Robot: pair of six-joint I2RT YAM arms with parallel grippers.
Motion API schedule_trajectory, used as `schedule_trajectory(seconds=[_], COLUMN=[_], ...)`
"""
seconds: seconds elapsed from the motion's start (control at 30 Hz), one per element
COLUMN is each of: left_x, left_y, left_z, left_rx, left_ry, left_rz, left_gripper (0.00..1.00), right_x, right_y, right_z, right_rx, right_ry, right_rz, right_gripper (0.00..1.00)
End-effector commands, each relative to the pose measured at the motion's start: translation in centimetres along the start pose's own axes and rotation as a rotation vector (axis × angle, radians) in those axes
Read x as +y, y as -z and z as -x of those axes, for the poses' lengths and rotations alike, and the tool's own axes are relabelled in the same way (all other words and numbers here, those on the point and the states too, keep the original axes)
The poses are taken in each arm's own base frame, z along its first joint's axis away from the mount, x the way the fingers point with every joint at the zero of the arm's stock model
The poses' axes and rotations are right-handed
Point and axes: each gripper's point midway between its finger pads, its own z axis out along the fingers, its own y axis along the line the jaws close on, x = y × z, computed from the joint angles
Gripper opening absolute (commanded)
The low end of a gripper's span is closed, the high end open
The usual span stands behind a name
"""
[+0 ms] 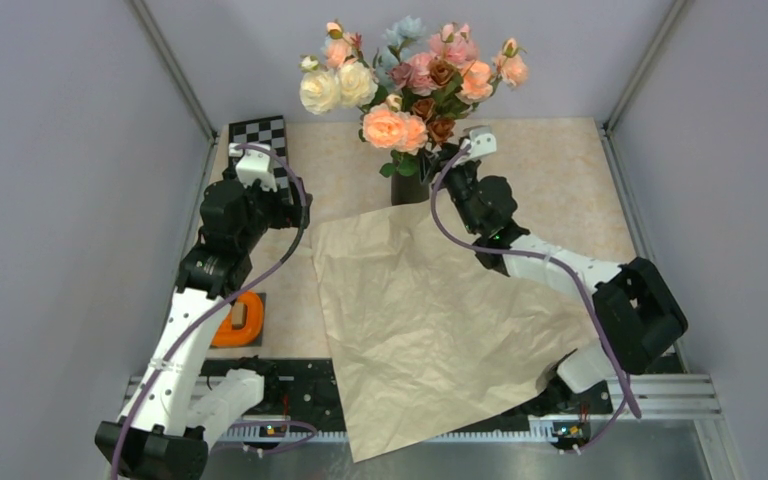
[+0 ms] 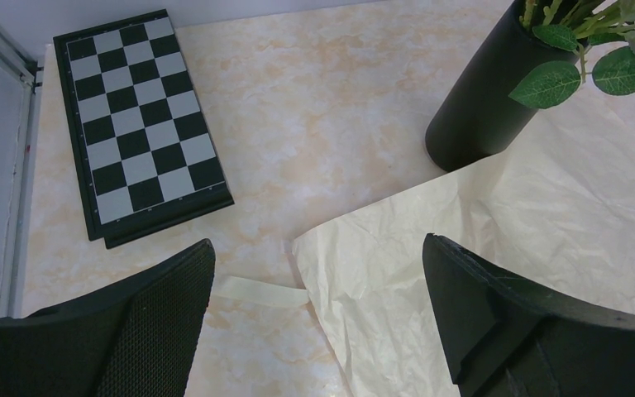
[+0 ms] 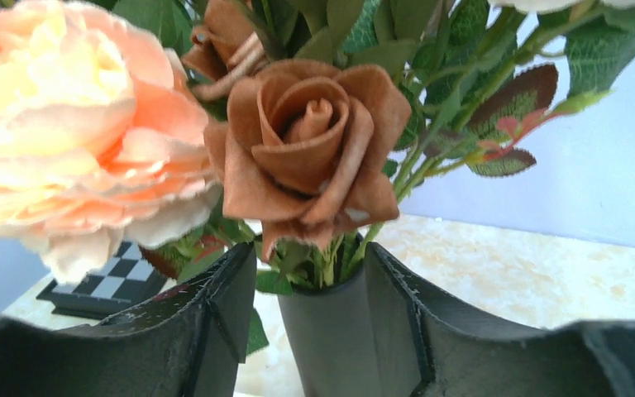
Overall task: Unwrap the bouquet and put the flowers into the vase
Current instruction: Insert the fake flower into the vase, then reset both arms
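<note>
The flowers (image 1: 410, 85), cream, peach-pink and brown roses with green leaves, stand with their stems in the black vase (image 1: 410, 188) at the back middle of the table. The bouquet's tan wrapping paper (image 1: 430, 320) lies spread flat in front of the vase. My right gripper (image 1: 450, 170) is at the vase's right side. In the right wrist view it (image 3: 310, 252) is open, its fingers on either side of the vase (image 3: 335, 339) just under a brown rose (image 3: 306, 149). My left gripper (image 2: 318, 256) hangs open and empty over the paper's far left corner (image 2: 397, 273).
A folded chessboard (image 1: 260, 140) lies at the back left. An orange tape roll (image 1: 240, 320) sits by the left arm. A pale strip (image 2: 260, 291) lies on the table beside the paper's corner. The paper overhangs the front rail (image 1: 660, 395).
</note>
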Motion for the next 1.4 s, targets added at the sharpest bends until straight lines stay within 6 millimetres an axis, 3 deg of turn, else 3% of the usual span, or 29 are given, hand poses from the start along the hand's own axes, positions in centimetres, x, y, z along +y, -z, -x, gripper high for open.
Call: schedule_trajectory(seconds=[0.0,0.23,0.4,0.57,0.8,0.93,1.03,1.23,1.37], left_x=[0.4,1.9,4.1,6.4,9.3,10.3,10.2,10.1,10.1], left_y=[-0.1,-0.2,-0.2,0.1,1.9,4.0,5.7,8.9,10.3], left_z=[0.9,0.7,0.5,0.5,0.5,1.0,1.6,2.5,2.2], left_rx=[-0.049,-0.054,-0.056,-0.085,-0.146,-0.185,-0.227,-0.298,-0.320], left_ry=[0.008,0.041,0.094,0.208,0.268,0.250,0.207,0.126,0.103], left_rz=[0.020,0.105,0.222,0.301,0.429,0.494,0.498,0.508,0.520], left_gripper=[0.99,0.99,0.99,0.99,0.99,0.99,0.99,0.99,0.99], right_x=[0.5,0.0,-2.0,-5.5,-12.8,-16.9,-18.2,-17.5,-17.1], right_y=[1.4,4.1,6.1,8.3,11.6,13.9,15.3,16.7,17.8], right_z=[1.8,0.5,-0.8,-1.3,-1.0,0.8,2.5,6.6,8.0], right_rx=[-0.027,0.057,0.168,0.253,0.391,0.407,0.384,0.225,0.132], right_ry=[-0.005,0.029,0.054,-0.009,-0.059,-0.114,-0.127,-0.048,0.012], right_rz=[0.022,0.039,0.016,-0.027,-0.263,-0.390,-0.445,-0.407,-0.383], right_gripper=[0.54,0.62,0.65,0.67,0.68,0.68,0.68,0.68,0.68])
